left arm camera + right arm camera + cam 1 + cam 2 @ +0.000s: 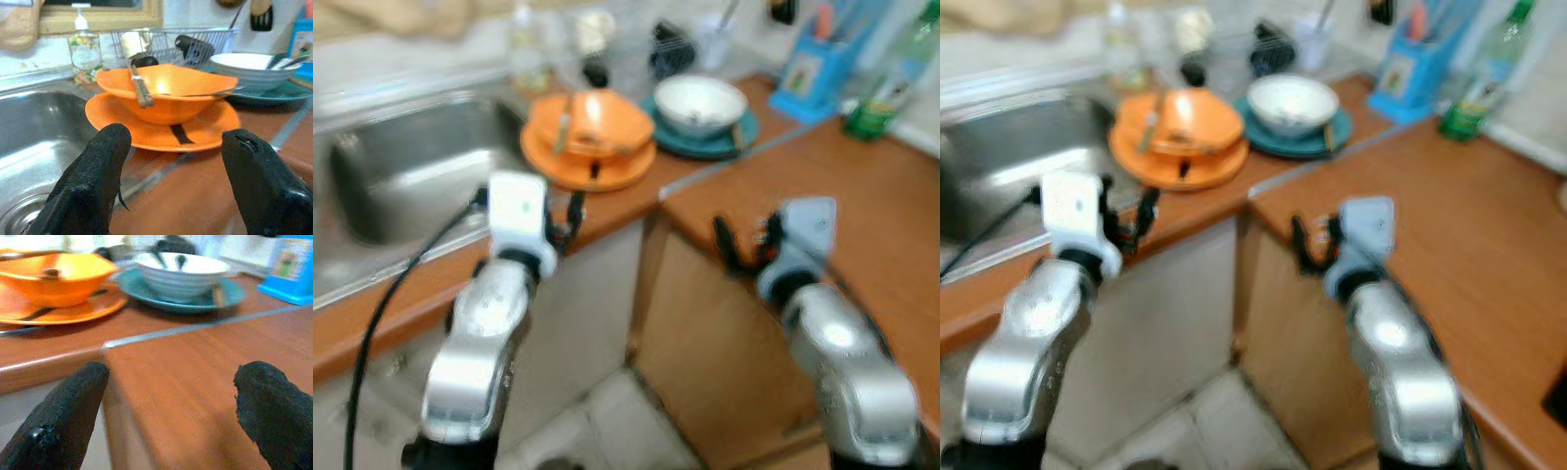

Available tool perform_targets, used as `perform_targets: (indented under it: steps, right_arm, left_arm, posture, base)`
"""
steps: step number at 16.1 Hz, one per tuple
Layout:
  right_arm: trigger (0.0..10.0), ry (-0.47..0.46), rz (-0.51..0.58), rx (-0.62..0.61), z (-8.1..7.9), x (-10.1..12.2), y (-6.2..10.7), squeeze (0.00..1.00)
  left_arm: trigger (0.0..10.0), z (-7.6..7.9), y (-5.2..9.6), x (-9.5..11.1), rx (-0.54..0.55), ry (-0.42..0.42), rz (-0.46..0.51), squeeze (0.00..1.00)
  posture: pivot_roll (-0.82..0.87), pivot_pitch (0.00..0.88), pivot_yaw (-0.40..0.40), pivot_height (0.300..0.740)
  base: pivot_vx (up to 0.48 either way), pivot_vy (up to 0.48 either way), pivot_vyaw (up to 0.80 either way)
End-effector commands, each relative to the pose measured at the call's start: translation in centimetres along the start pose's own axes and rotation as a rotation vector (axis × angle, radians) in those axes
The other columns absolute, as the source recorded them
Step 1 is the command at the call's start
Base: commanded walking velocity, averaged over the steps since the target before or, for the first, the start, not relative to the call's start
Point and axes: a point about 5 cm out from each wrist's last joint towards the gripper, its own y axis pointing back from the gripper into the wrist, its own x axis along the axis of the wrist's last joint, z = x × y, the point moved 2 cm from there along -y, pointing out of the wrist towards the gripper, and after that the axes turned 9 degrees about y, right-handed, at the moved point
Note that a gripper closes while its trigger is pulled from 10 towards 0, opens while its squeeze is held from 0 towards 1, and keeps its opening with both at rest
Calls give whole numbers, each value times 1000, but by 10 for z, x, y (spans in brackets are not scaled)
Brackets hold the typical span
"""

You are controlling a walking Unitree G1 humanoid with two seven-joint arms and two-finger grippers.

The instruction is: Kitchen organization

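An orange bowl (592, 122) sits on an orange plate (589, 166) on the wooden counter beside the sink, with a knife (139, 88) and other cutlery lying in it. Right of it a white bowl (699, 104) with utensils rests on a teal plate (713, 142). My left gripper (563, 217) hangs open at the counter's front edge, just short of the orange plate. My right gripper (746, 235) is open too, at the counter's corner edge, below the teal plate. Nothing lies between either pair of fingers.
A steel sink (401, 166) is at the left. A soap bottle (84, 46) and a wire dish rack (181, 41) stand behind the bowls. At the back right are a blue holder (822, 64) and a green bottle (886, 83). Bare counter (862, 215) stretches right.
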Motion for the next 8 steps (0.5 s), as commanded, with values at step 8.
perform_targets:
  steps: [8]
  right_arm:
    - [10000, 11, 78, 154, -18, 8, 9, 1000]
  left_arm:
    - [10000, -29, 61, 15, 33, 62, 90, 8]
  posture:
    - [-23, 26, -22, 740]
  base:
    - [276, 0, 172]
